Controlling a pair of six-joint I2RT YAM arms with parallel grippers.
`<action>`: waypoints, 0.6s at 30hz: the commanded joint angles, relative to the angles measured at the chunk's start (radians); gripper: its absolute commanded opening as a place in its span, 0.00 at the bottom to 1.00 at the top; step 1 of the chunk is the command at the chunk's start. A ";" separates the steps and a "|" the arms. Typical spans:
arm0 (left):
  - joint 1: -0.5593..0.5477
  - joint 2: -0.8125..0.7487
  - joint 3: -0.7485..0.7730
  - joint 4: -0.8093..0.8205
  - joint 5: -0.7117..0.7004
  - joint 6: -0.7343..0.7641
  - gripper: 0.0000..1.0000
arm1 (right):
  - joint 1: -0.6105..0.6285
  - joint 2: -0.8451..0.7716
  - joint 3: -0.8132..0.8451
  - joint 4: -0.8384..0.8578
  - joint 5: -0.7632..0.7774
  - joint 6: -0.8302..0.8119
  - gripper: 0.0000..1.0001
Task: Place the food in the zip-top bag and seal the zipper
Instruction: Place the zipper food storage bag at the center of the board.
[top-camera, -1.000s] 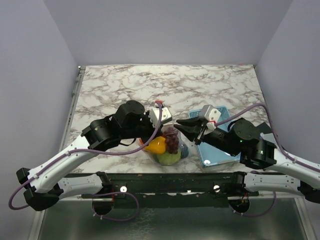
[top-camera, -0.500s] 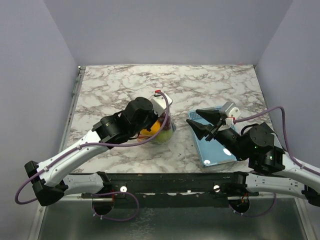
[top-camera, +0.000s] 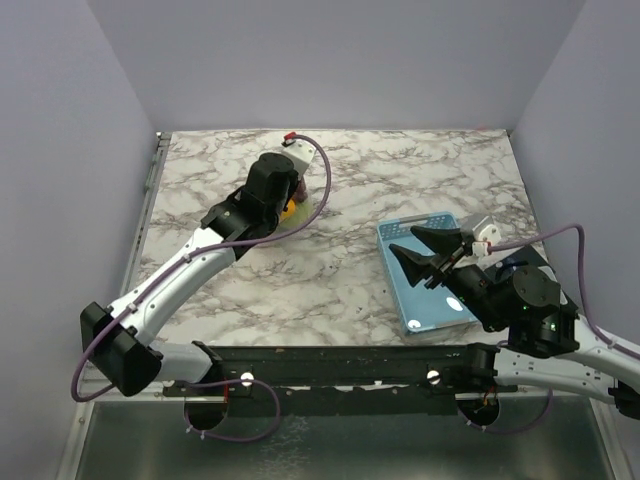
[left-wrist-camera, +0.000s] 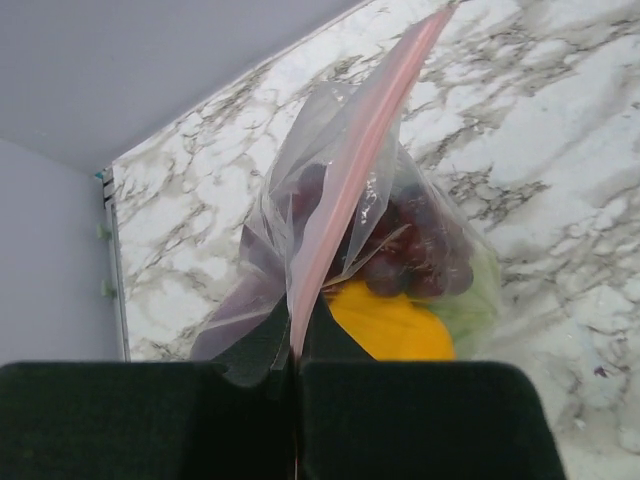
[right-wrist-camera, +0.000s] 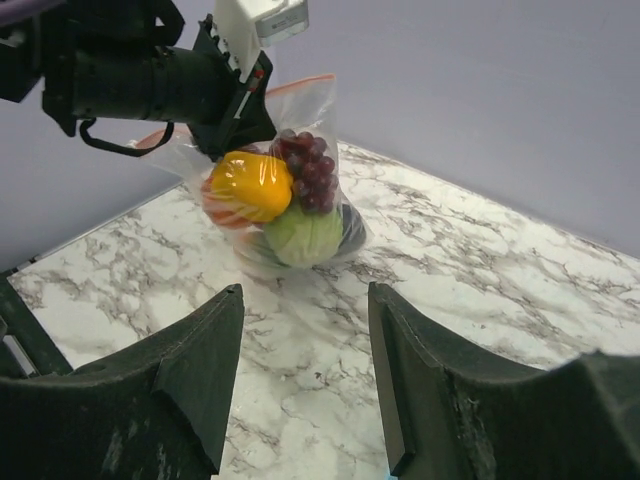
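Over on the far left of the marble table (top-camera: 420, 170), toward the back goes the zip-top bag (right-wrist-camera: 300, 200), and it is loaded with food. Dark grapes (right-wrist-camera: 308, 165) sit on top with a yellow piece (right-wrist-camera: 248, 185) right beside them. A pale green piece (right-wrist-camera: 303, 235) lies at the bottom, and there's something purple low on the other side in the left wrist view. The pink zipper (left-wrist-camera: 360, 170) runs straight up from the pinch, edge-on to that camera, so whether it is pressed together all the way along I cannot tell.

The left gripper (left-wrist-camera: 297, 345) has its jaws clamped tight on the lower end of that strip, and the bag hangs from the grip. The bag's belly reaches down to the marble, though I can't say if it bears weight there.

Well apart from all this, on the right side, the right gripper (top-camera: 405, 242) hovers over the light-blue basket (top-camera: 410, 300). Its jaws are parted with nothing between them, and it faces across the table toward the bag.
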 joint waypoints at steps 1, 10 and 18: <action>0.060 0.048 0.047 0.199 -0.038 0.061 0.00 | -0.002 -0.038 -0.021 -0.027 0.038 0.027 0.59; 0.083 0.206 -0.011 0.274 0.134 -0.011 0.00 | -0.002 -0.120 -0.049 -0.064 0.071 0.042 0.61; 0.019 0.242 -0.141 0.311 0.188 -0.159 0.00 | -0.002 -0.141 -0.054 -0.098 0.085 0.053 0.64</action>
